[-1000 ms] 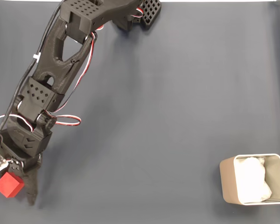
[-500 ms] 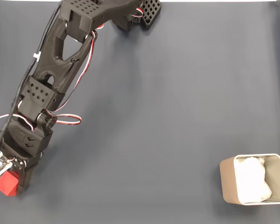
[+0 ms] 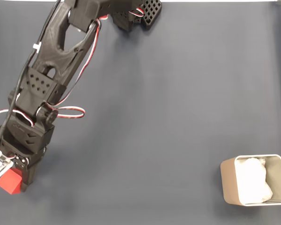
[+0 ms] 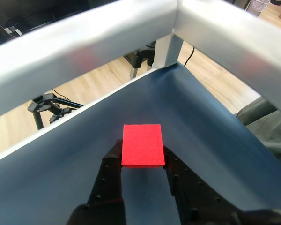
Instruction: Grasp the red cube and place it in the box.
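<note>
One cube [image 4: 142, 145], red, sits clamped between both fingers of the end effector [image 4: 143, 161] in the wrist view, and the fixed view puts it at the frame's 8 o'clock corner [image 3: 8, 181], low over the dark bench [image 3: 168, 117]. Grasp step looks done, judging by the squeeze on both side faces; transport not yet begun. Next move calls for a lift clear of the bench, then a long swing toward the box [image 3: 228, 183] at 4 o'clock, well apart, stopping over its white lining before letting go.
</note>
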Controlling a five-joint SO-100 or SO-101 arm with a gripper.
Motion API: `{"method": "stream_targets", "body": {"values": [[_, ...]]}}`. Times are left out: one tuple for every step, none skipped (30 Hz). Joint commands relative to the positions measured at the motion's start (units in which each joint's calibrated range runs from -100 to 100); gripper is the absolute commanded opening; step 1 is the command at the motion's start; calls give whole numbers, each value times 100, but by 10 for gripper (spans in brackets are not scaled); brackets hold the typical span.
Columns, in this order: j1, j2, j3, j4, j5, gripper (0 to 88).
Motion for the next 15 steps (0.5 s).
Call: {"method": "stream_targets", "body": {"values": [[-147, -1113, 73, 320, -59, 0], [-183, -1269, 119, 394, -59, 0], [-218, -1434, 192, 468, -39, 0], [-268, -1633, 283, 566, -15, 0], [-318, -1798, 329, 672, 5, 0], [-368, -1954, 374, 779, 20, 0], [-424, -2127, 447, 894, 44, 0], [-474, -2283, 520, 992, 63, 0], [-531, -2439, 611, 1082, 93, 0], [-595, -2621, 739, 1189, 122, 0], [-659, -2795, 876, 1254, 137, 0], [-716, -2994, 1058, 1304, 147, 0], [-787, -3211, 1250, 1353, 156, 0], [-851, -3410, 1442, 1394, 161, 0], [-914, -3626, 1670, 1402, 176, 0]]}}
